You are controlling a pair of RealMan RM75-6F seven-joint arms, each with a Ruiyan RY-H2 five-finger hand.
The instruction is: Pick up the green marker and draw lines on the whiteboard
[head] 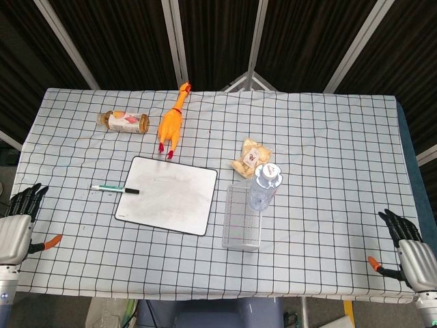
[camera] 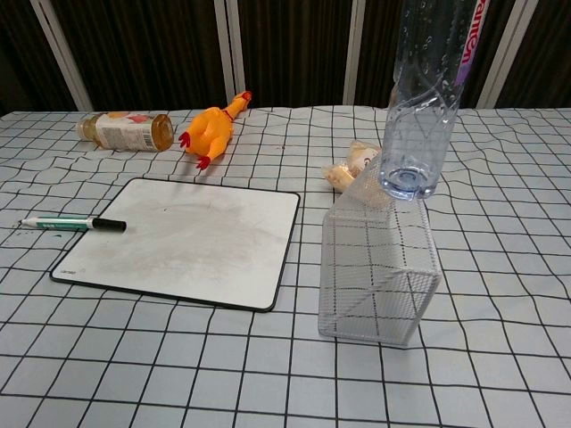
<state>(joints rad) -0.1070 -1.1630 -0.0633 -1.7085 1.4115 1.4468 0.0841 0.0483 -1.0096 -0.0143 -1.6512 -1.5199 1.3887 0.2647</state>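
Note:
The green marker [head: 115,188] [camera: 71,224] lies flat on the checked cloth, its black cap just over the left edge of the whiteboard [head: 167,194] [camera: 183,238]. The board lies flat left of the table's middle, with faint smudges on it. My left hand [head: 19,222] is held open above the table's left edge, well left of the marker, holding nothing. At the right edge near the front corner, my right hand [head: 408,247] is open and holds nothing. Neither hand shows in the chest view.
A white wire basket [head: 244,216] [camera: 378,267] stands right of the board with a clear plastic bottle [head: 263,186] [camera: 426,98] upright on top of it. A rubber chicken [head: 171,123] [camera: 211,128], a lying jar [head: 125,121] [camera: 125,130] and a snack bag [head: 250,156] [camera: 350,168] sit further back.

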